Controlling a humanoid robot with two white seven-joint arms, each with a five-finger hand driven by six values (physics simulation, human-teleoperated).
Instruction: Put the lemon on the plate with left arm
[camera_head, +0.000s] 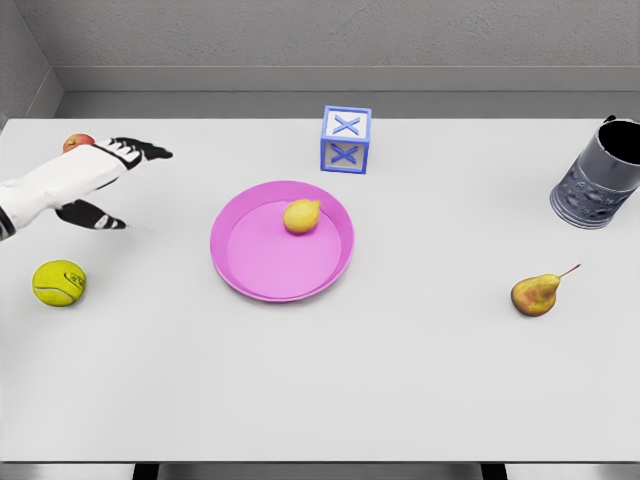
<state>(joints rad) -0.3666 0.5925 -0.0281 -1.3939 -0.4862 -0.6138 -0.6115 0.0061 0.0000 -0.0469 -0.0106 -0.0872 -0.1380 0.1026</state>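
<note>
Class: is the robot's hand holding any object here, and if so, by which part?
Nothing is held. The left hand is open over the table's left side; the lemon lies on the plate.

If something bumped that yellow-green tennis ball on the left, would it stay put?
Probably not. The yellow-green tennis ball is round and sits on the flat white table with nothing beside it, so it would likely roll. It looks fuzzy, so probably not slippery to grasp.

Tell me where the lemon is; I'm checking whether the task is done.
In the head view the lemon lies on the pink plate, in its upper right part, just below the blue letter block and well right of the left robot hand.
</note>
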